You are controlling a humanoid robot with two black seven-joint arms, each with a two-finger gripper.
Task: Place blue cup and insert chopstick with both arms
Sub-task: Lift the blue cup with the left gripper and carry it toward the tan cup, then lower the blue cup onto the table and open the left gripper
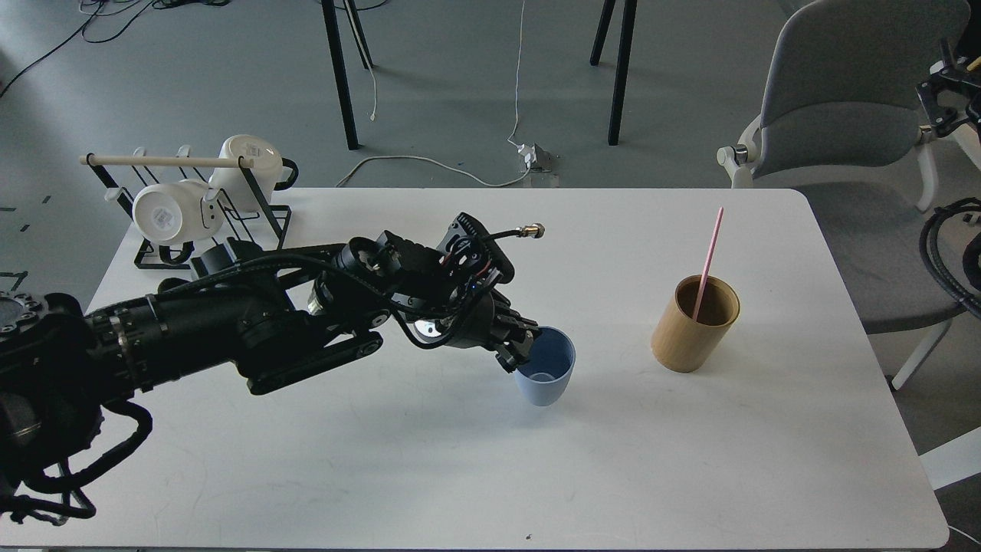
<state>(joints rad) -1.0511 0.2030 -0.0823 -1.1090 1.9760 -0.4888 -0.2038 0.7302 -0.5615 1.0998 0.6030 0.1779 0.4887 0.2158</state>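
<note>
1. Left gripper (524, 343), black and two-fingered, sits at the near-left rim of the small pale blue handleless tumbler (546, 374); its dark fingers pinch that rim, one finger looking to be inside the mouth and one outside.
2. The blue cup is held just above the white rectangular table (490, 475), mouth up and tipped a touch toward the right, its long axis close to vertical, tapering downward.
3. Behind the claw, the black left arm (230, 330) runs back leftward and low across the table to the picture's left edge, cables looped over the wrist.
4. Right of the claw, well apart from the cup, stands the tan bamboo-coloured cylindrical holder (693, 326), upright, open at the top.
5. In that holder leans the long thin pink stick (710, 253): lower end inside, free end pointing up and slightly right, axis steep.
6. Far left and beyond the claw, a black wire rack (191, 230) with a pale wooden rod carries white mugs (165, 215) on their sides.
7. The right gripper is partly in shot at the top-right edge.
</note>
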